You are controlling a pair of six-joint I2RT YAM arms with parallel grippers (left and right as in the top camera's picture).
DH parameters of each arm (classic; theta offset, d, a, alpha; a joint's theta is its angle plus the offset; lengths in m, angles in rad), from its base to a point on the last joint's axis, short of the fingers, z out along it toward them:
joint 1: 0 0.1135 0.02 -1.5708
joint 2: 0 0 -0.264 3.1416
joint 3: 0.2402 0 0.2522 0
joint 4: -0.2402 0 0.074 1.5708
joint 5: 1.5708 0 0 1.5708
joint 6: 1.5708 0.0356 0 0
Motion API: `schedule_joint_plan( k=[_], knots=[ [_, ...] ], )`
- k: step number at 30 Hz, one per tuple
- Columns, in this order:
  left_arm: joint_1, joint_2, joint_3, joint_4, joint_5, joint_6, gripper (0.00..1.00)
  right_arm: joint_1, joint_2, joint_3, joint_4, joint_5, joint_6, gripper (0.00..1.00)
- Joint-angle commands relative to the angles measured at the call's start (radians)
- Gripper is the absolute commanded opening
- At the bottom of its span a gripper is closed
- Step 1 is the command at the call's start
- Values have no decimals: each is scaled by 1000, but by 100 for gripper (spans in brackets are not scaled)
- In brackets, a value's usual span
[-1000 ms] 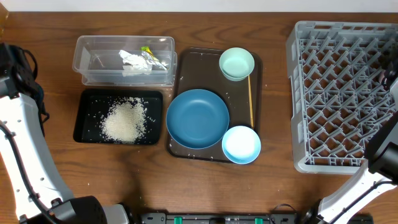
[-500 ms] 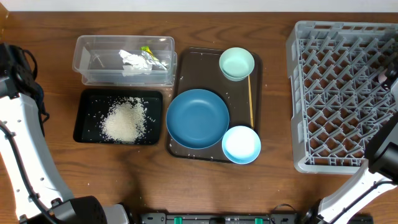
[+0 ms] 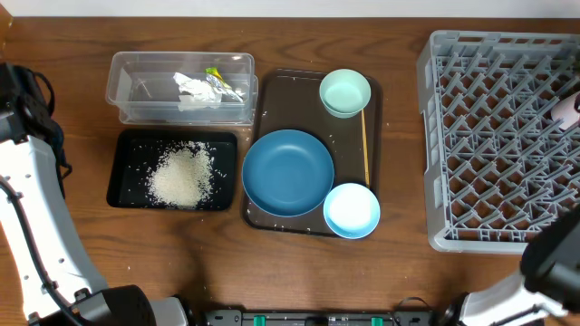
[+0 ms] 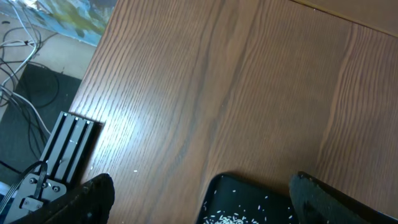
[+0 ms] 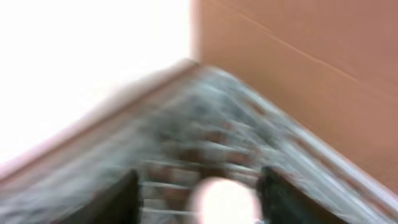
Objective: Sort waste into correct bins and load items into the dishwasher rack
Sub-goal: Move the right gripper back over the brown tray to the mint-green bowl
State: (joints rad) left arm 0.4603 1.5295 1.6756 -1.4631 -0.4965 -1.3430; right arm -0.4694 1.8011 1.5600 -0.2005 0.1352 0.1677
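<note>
**Desk:** Although the right wrist view is badly smeared, what do you make out at the right gripper (image 5: 200,180)?

**Operator:** I see the pink cup (image 5: 224,200) between its two dark fingers, with grey lattice under it. The fingers are opening, not clamping it. From overhead the cup shows at the far right edge of the dishwasher rack (image 3: 498,136), over the grid.

**Desk:** And the left gripper (image 4: 200,186)?

**Operator:** Spread wide, with nothing between the fingers. It hangs over the wooden table (image 4: 205,87), to the left of the black tray (image 4: 242,190).

**Desk:** Waste?

**Operator:** I have the rice (image 3: 181,175) heaped in the black tray. Crumpled paper (image 3: 192,88) and the yellow-green wrapper (image 3: 216,74) lie in the clear tub (image 3: 131,91), just behind that tray.

**Desk:** Dishes?

**Operator:** All on the brown serving tray (image 3: 281,100). The blue plate (image 3: 288,172) is in the middle and the mint green bowl (image 3: 344,92) at the back right corner. The light blue bowl (image 3: 352,210) sits at the front right, just beside the plate. The chopsticks (image 3: 365,149) lie along the right side, between the two bowls.
</note>
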Motion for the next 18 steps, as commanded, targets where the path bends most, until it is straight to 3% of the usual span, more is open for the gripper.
schedule_joint_plan(
  k=[1,4,7,12,15,16,18],
  knots=[
    [4,-7,2,-6,-8,-16,92,39,-94,2,2,-586,72,94],
    [4,-7,2,-6,-8,-16,92,75,-122,2,26,-904,72,99],
    [4,-7,2,-6,-8,-16,92,135,-119,1,26,-1015,71,99],
    [4,-7,2,-6,-8,-16,92,286,-78,-1,-85,-806,-99,98],
    [4,-7,2,-6,-8,-16,92,386,-36,-1,-153,-628,-174,70],
    [4,-7,2,-6,-8,-16,92,421,-19,-1,-178,-583,-206,66],
    [4,-7,2,-6,-8,-16,92,480,15,-1,-211,-537,-261,67]
  ],
)
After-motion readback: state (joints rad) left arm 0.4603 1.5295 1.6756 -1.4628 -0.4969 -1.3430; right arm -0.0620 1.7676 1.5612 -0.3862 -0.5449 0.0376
